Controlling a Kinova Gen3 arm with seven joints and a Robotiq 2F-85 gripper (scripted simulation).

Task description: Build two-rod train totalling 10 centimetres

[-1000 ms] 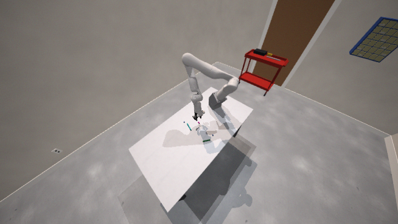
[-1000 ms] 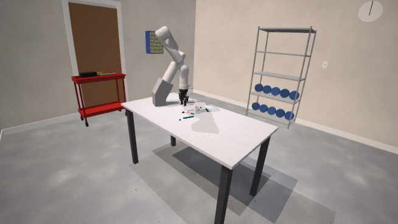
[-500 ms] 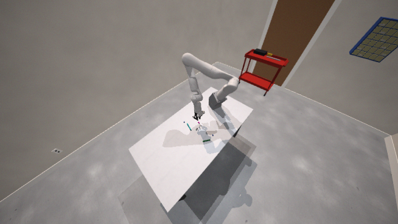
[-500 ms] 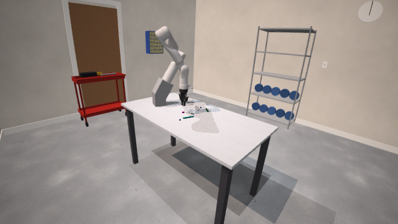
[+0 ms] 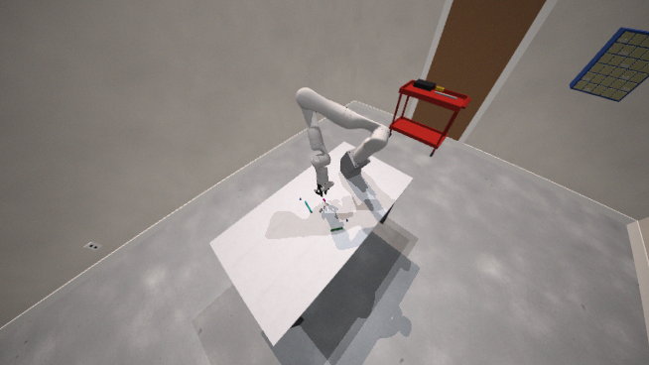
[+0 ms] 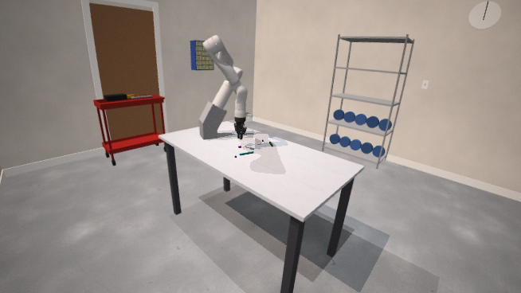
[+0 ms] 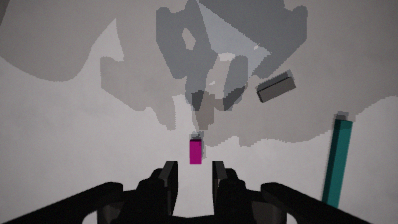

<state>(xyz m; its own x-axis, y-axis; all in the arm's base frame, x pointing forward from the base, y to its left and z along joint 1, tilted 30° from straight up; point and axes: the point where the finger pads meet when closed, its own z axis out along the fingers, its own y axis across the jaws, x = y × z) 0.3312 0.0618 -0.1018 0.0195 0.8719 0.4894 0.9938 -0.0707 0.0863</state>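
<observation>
A short magenta rod [image 7: 195, 150] lies flat on the white table, just ahead of my fingertips and apart from them; it also shows in the top view [image 5: 324, 199]. My gripper [image 7: 195, 175] [image 5: 322, 190] hovers above the table, its fingers narrowed to a small gap with nothing between them. A long turquoise rod [image 7: 336, 162] lies to the right. A grey rod [image 7: 275, 87] lies further ahead to the right. A green rod [image 5: 336, 229] [image 6: 271, 143] lies further out on the table.
A tiny blue rod [image 5: 300, 199] lies beside the turquoise rod, and another [image 5: 346, 220] lies near the green rod. The arm's base [image 5: 349, 164] stands at the table's far end. A red cart [image 5: 431, 111] and a metal shelf [image 6: 368, 99] stand off the table.
</observation>
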